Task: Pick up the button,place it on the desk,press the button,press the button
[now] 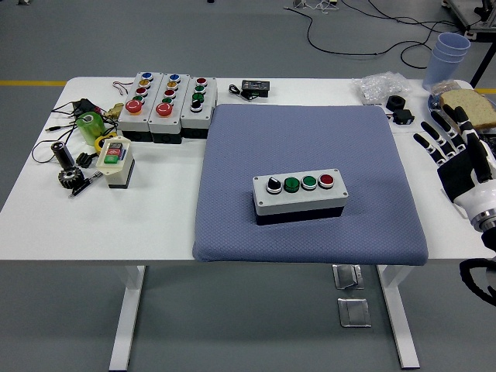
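A grey button box [300, 197] with a black knob, two green buttons and a red button on top sits on the blue cloth mat [302, 132] in the middle of the table. My right hand [451, 144] is at the right edge of the table, well clear of the box, fingers spread and holding nothing. My left arm is out of view.
Three more button boxes [167, 99] stand at the back left, with a small cream switch box [115, 160], a green object, cables and a gear nearby. At the back right are a plastic bag [381, 84], black parts, blue cups [447, 56] and some bread.
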You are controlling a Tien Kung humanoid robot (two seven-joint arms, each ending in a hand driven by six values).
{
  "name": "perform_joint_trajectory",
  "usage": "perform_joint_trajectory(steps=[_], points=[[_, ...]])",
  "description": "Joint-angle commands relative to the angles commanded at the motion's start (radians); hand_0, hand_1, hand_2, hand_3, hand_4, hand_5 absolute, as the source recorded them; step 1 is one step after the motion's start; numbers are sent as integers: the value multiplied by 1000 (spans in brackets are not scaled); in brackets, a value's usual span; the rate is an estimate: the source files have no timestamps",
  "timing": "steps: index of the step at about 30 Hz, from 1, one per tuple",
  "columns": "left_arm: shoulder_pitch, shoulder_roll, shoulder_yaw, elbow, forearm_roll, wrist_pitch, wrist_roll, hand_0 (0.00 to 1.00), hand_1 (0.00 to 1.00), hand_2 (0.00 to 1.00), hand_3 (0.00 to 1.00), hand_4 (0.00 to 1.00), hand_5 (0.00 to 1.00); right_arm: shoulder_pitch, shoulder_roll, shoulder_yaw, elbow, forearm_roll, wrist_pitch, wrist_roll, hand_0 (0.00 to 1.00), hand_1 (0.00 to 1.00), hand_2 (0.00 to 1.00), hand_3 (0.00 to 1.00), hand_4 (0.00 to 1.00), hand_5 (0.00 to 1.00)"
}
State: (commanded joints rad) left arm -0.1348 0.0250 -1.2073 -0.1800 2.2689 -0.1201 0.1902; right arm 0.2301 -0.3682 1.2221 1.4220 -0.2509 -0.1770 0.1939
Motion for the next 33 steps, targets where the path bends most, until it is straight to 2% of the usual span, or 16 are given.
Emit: perform_joint_trajectory(steps=[10, 33], points=[[-9, 1, -1, 0, -2, 0, -3, 651, 643, 638, 546, 299, 846, -37, 10, 40, 28, -4, 10, -12, 680, 651, 715, 674, 798, 375], [-27, -3, -3, 0, -14, 4, -9, 651, 643, 638, 546, 300, 848, -46, 11, 72, 55, 6, 12, -14, 671, 650, 710, 667, 794, 367]])
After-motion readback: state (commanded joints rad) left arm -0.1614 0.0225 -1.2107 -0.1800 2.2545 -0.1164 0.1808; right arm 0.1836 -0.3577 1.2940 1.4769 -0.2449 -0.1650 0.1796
